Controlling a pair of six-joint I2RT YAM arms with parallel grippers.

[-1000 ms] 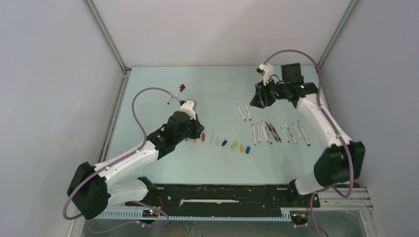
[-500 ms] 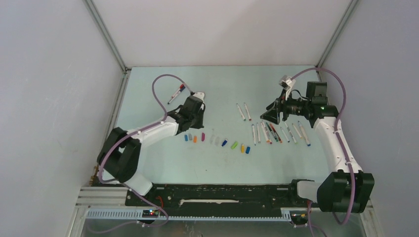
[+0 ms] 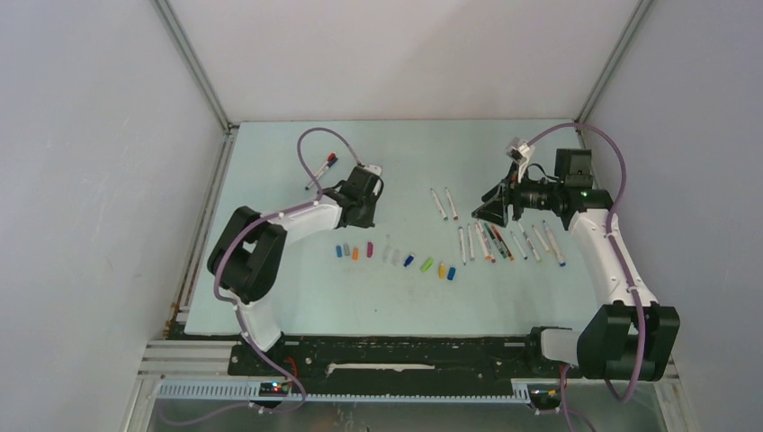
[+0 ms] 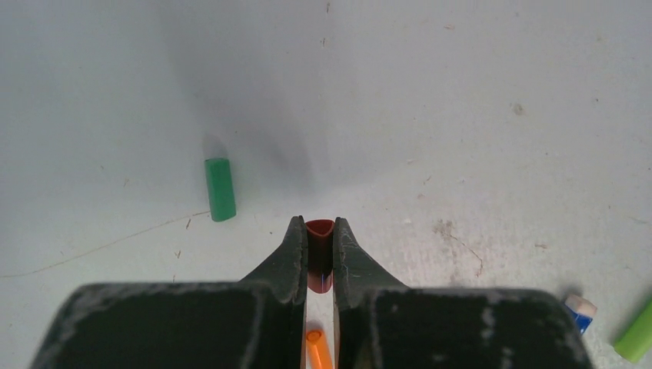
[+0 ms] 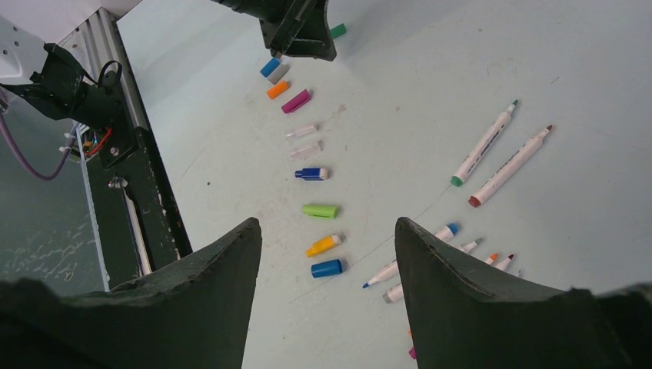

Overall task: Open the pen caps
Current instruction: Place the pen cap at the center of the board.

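Table [image 3: 297,297]: pale green top, both arms reaching over it, scuffed in wrist views.

L arm stretched fwd to far-left of centre; R arm bent in from the right side.

R gripper [image 5: 327,254]: released, jaws wide apart, nothing between them. Hangs above the row of pens [image 3: 504,241], looking down on the table.

L gripper [image 4: 319,244]: clenched on a red cap [image 4: 319,257], cap pinched upright between the fingertips, open end facing cam. Sits just beyond the left end of the cap row.

Pens: uncapped, white barrels, lying side by side right of centre, near R gripper. Two more pens [image 3: 444,203] lie apart, further back. Two capped pens [image 3: 320,171] far-left, one red end, one blue, just behind the L gripper.

Pen caps [image 3: 396,257]: loose, in a rough line mid-table btwn the arms. In R wrist view from the L gripper end: blue, grey, orange, magenta cap [image 5: 296,101], two clear ones, dark blue w/ white end, lime green cap [image 5: 320,210], yellow-orange, blue. All lying flat, spaced apart, not touching.

Dark green cap [image 4: 220,189] lies alone on the table, just left of the L fingertips in L wrist view. Orange cap [image 4: 317,347] visible below the closed jaws.
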